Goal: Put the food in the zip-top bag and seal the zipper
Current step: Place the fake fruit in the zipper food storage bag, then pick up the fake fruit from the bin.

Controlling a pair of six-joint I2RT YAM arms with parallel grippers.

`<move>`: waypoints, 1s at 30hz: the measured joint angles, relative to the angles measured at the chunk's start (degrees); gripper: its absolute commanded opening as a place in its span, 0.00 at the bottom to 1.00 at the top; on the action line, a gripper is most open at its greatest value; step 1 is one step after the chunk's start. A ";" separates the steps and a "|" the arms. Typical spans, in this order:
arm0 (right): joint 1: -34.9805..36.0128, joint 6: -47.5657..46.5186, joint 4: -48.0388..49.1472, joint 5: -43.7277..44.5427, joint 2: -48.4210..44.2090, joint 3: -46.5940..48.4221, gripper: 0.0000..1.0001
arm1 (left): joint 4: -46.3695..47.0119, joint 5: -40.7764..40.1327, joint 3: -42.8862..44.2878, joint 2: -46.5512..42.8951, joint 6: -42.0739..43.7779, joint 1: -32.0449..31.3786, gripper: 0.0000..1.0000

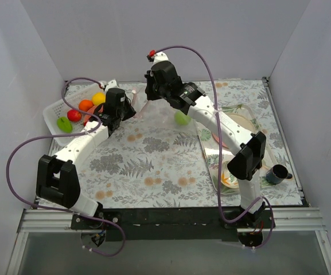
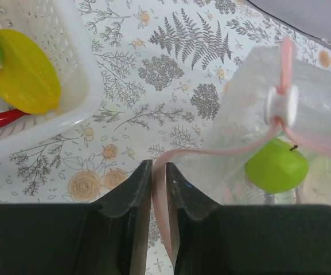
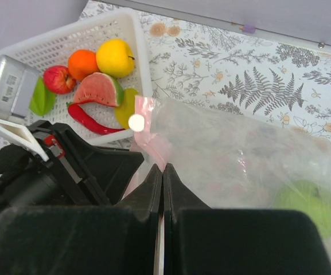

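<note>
**A:** Which step is this?

**B:** Loading, and early on, I'd judge. One green apple (image 2: 276,166) sits inside the bag (image 3: 240,149), at the lower right of the left wrist view. The orange (image 3: 83,63), red apple (image 3: 59,79) and watermelon slice (image 3: 98,89) lie in the basket (image 3: 67,40), at the upper left of the right wrist view.

**A:** And the bag itself?

**B:** It is at mid-frame from the top camera, strung between the two arms. I cannot tell whether its bottom rests on the desk (image 2: 171,74).

**A:** The end effectors?

**B:** The left end effector (image 2: 158,169) is opening at the zipper (image 2: 211,152), with the pink strip running up between its fingers. The right end effector (image 3: 163,172) is still clamped on the pink edge, just below the white slider (image 3: 135,122).

**A:** Is the mouth open?

**B:** Below the slider the strip parts into two lines (left wrist view), so I read that stretch as open.

**A:** What next?

**B:** The left is already letting go, likely to fetch fruit, since it is nearer the basket. The right would then hold the mouth up alone, and the floppy plastic may sag shut. Running the slider across comes last.
</note>
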 measured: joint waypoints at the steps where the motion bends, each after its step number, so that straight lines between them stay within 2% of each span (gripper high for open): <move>1: -0.09 -0.15 0.20 -0.17 0.11 -0.52 0.01 | 0.31 0.02 0.00 0.22 0.04 0.04 0.21; 2: -0.22 -0.31 0.96 -0.52 0.22 -1.95 0.01 | 0.44 0.02 0.00 0.46 0.04 0.07 0.24; 3: -0.24 -0.33 1.18 -0.72 0.33 -2.86 0.01 | 0.37 0.00 0.00 0.68 0.07 0.09 0.37; 6: -0.57 -0.35 1.66 -1.75 1.05 -5.79 0.01 | -0.09 0.02 0.00 0.92 0.20 0.20 0.54; 7: -0.66 -0.35 1.73 -2.08 1.42 -6.19 0.01 | -0.22 0.00 0.00 0.90 0.17 0.20 0.63; 11: -0.68 -0.22 3.39 -3.76 2.47 -7.19 0.01 | -1.97 0.11 0.00 0.20 0.04 0.24 0.71; 17: -0.92 1.01 7.10 -6.91 2.47 -9.99 0.01 | -9.29 0.13 0.00 -8.17 -0.66 2.23 0.75; 22: -1.07 2.58 9.33 -10.34 2.47 -12.33 0.01 | -12.81 -0.17 0.74 -13.70 -1.70 13.60 0.75; 26: -1.31 3.06 10.78 -12.33 2.40 -13.29 0.01 | -13.62 -2.73 4.44 -6.27 -2.19 22.32 0.75; 30: -1.57 3.72 13.70 -14.60 1.90 -17.70 0.01 | -14.58 -4.44 10.01 6.43 -2.14 28.39 0.75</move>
